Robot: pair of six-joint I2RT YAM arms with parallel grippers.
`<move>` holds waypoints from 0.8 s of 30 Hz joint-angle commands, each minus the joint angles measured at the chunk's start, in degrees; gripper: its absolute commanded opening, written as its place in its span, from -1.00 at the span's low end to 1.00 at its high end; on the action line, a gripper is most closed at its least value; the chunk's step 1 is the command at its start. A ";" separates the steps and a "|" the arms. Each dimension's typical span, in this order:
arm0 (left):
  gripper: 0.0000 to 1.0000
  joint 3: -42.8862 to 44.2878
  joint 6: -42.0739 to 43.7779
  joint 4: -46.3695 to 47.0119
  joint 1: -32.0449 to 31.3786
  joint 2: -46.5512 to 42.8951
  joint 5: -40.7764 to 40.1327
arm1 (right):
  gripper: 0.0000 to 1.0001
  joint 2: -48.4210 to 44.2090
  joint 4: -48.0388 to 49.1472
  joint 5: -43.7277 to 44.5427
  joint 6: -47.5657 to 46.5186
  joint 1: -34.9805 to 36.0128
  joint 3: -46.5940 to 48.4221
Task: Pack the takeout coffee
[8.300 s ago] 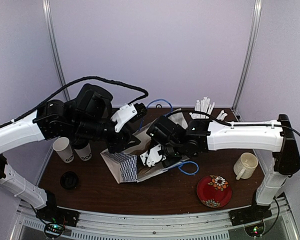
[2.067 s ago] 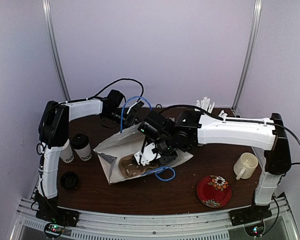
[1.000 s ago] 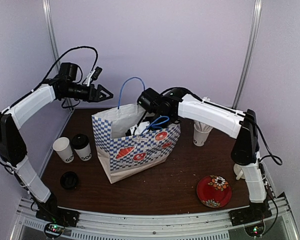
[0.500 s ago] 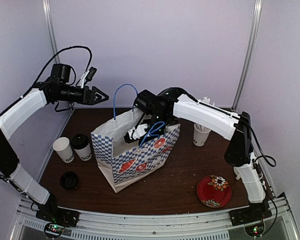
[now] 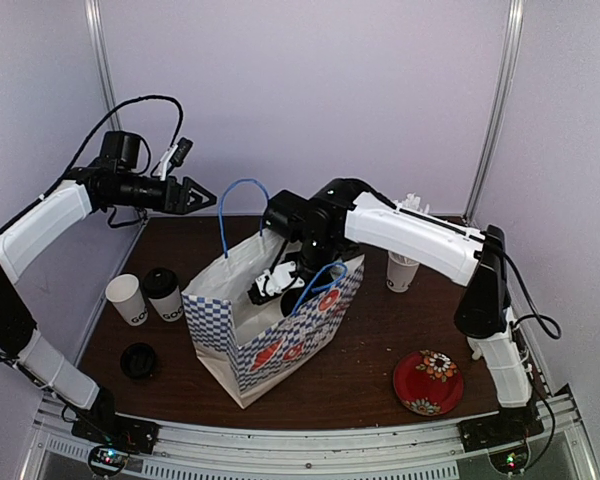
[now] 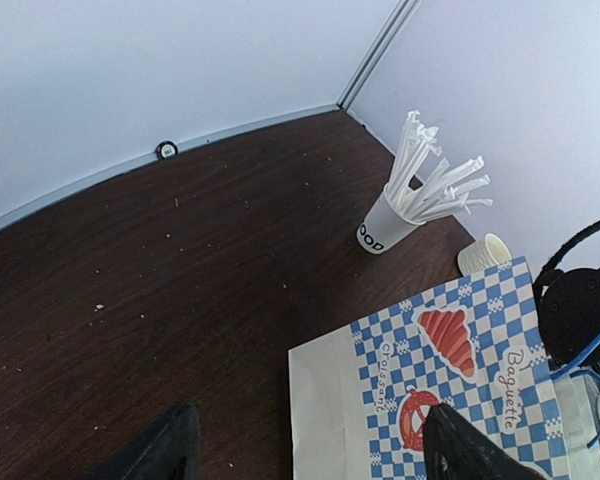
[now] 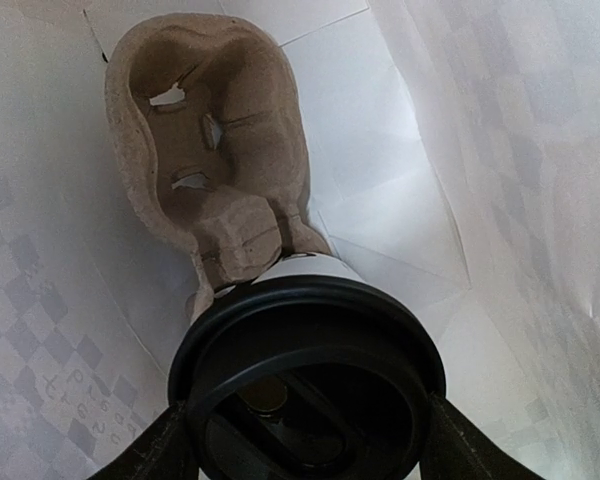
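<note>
Inside the blue-checked paper bag [image 5: 280,340], the right gripper [image 7: 305,452] clasps one black-lidded white paper cup [image 7: 310,390] near a brown pulp carrier [image 7: 210,150] — two lettered cups [image 5: 164,293] stand outside, unpacked; the left gripper [image 5: 202,193] gapes, empty.

Your dark brown table [image 5: 348,378] carries a checkered paper bag [image 5: 280,345] mid-table. Left of the bag: open paper cup [image 5: 127,299] beside lidded paper cup [image 5: 164,293], loose black lid [image 5: 138,360] in front. Right of the bag: stirrer cup [image 5: 401,270], red plate [image 5: 429,381].
</note>
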 commanded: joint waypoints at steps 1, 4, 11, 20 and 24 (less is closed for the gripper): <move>0.61 0.01 0.15 0.86 -0.04 -2.28 2.22 | 0.04 -4.54 2.26 -4.54 2.20 0.86 -8.22; 0.61 0.27 0.18 0.25 -0.04 -3.23 2.26 | 0.08 -8.32 11.90 -2.66 2.12 0.80 -15.45; 0.62 -0.54 0.13 -0.55 -0.04 -4.91 2.74 | 0.10 -4.18 9.33 -3.41 2.43 0.12 -12.50; 0.63 -1.33 -0.31 -1.63 -0.21 -7.85 4.79 | 0.43 -6.47 5.27 -3.90 2.94 0.09 -8.22; 0.66 -0.34 0.70 -4.09 -0.21 -8.76 4.61 | 0.59 -8.50 2.96 -5.25 4.05 0.27 -5.02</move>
